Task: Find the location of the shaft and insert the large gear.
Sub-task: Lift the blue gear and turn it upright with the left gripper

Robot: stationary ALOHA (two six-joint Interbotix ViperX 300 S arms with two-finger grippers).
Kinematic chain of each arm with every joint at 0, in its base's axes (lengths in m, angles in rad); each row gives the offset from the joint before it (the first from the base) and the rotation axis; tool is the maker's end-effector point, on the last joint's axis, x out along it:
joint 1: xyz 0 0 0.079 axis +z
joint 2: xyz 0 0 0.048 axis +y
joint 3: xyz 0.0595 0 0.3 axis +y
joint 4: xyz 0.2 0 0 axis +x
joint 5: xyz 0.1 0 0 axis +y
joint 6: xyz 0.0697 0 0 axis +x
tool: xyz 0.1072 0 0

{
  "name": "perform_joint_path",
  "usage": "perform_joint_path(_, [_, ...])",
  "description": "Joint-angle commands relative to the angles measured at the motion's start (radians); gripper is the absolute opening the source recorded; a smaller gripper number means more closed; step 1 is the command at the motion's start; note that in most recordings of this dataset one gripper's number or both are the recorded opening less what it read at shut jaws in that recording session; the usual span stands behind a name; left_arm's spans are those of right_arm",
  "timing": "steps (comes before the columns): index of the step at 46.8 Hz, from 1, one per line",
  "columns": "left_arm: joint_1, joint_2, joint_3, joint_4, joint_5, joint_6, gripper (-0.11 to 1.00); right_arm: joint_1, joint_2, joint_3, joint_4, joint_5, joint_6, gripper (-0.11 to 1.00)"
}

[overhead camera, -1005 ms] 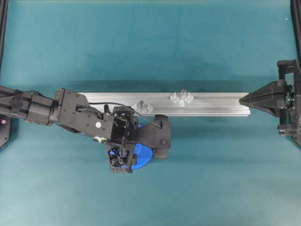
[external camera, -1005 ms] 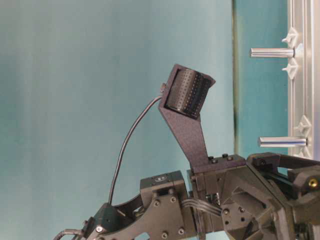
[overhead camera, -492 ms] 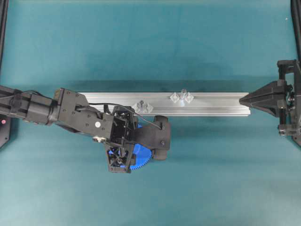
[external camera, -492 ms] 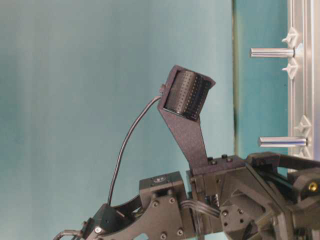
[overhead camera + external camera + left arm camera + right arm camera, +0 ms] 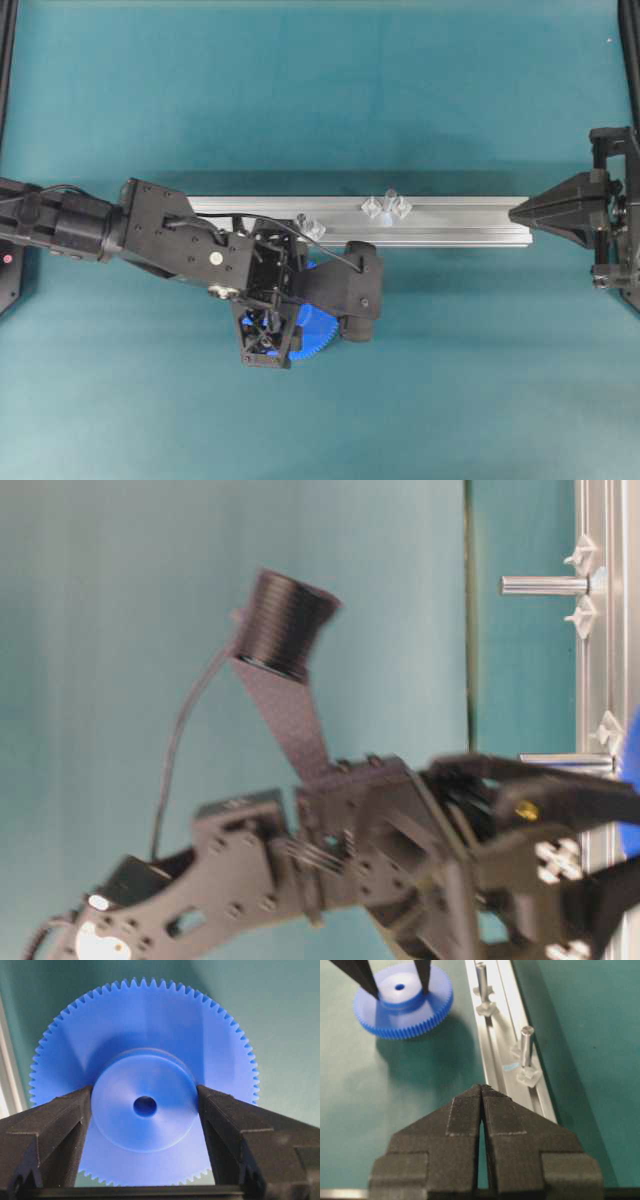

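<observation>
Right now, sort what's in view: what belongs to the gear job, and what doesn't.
Job: gear; shaft; left hand, gripping the gear's hub; rail, carrying the shaft.
Not in use: other pin; right hand, shut and empty.

One large gear (image 5: pixel 402 1002), bright blue, is the only wheel here. One aluminium rail (image 5: pixel 450 221) lies across the teal counter (image 5: pixel 320 90). Two silvery pins stand on that rail: the shaft (image 5: pixel 526 1046) and a second pin (image 5: pixel 481 979) farther along. Each pin has two clear diamond-shaped base pieces (image 5: pixel 385 208) beside it, four in all as far as I can make out. Two robot arms are in the room, each ending in two black fingers (image 5: pixel 50 1125).
</observation>
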Motion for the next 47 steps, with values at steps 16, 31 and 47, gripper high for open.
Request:
perform_joint_path(16, [0.020,-0.069,-0.149,0.005,0.107,0.014,0.71,-0.003,0.005,-0.012,0.000,-0.011,0.011,0.01])
perform_joint_path(31, [0.054,-0.075,-0.241,0.008,0.238,0.018,0.71,-0.003,0.005,-0.014,0.000,-0.012,0.011,0.01])
perform_joint_path(47, [0.089,-0.072,-0.334,0.008,0.327,0.106,0.71,-0.003,-0.003,-0.014,0.002,-0.011,0.011,0.01])
